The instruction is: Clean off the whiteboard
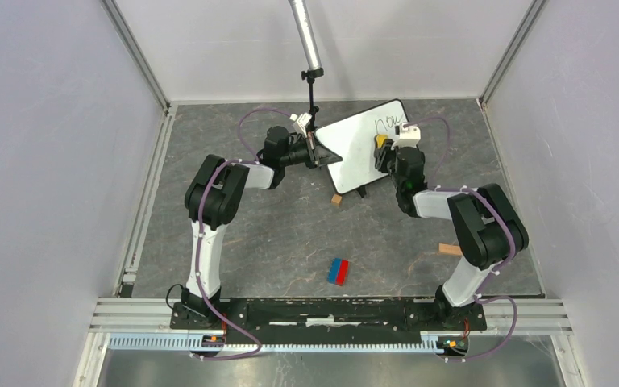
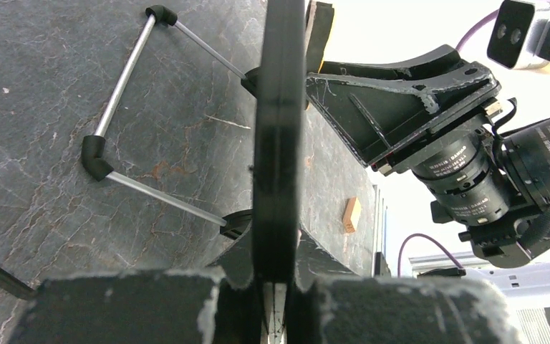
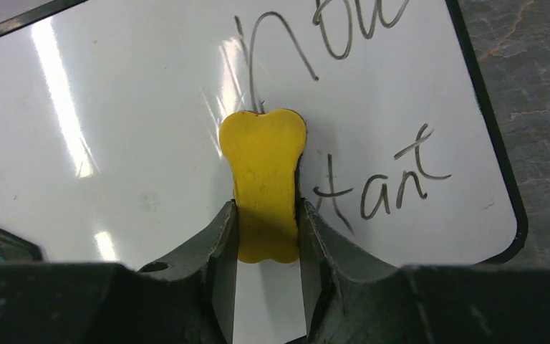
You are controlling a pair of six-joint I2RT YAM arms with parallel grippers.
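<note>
- The left arm [image 1: 213,193] reaches from its base toward the far middle of the worktop [image 1: 274,234].
- The left fingers [image 1: 317,153] pinch the left edge of the whiteboard [image 1: 355,153]. In the left wrist view the left fingers [image 2: 272,287] stand one on each side of the board's black frame, and the whiteboard [image 2: 279,129] is seen edge-on, running straight up the picture.
- In that same view a stand of thin metal rods [image 2: 123,79] with black corner pieces lies on the worktop to the left of the board's edge.
- The whiteboard is in the far middle of the worktop, between the two arms. From above it is turned at an angle, with its right corner farther away.
- A small tan block [image 1: 336,199] lies on the worktop just beside the near left corner of the board.
- A red and blue block [image 1: 338,272] lies well apart from the board, toward the near edge.
- Black handwriting [image 1: 388,123] is at the far right part of the board. In the right wrist view the handwriting [image 3: 394,186] is on the right half of the whiteboard [image 3: 114,143].
- The right fingers [image 1: 384,155] are over the right part of the board. The right fingers [image 3: 266,211] pinch a yellow eraser [image 3: 263,172], whose far end lies against the white surface beside the writing.
- Another tan block [image 1: 450,249] lies on the worktop near the right arm [image 1: 483,226].
</note>
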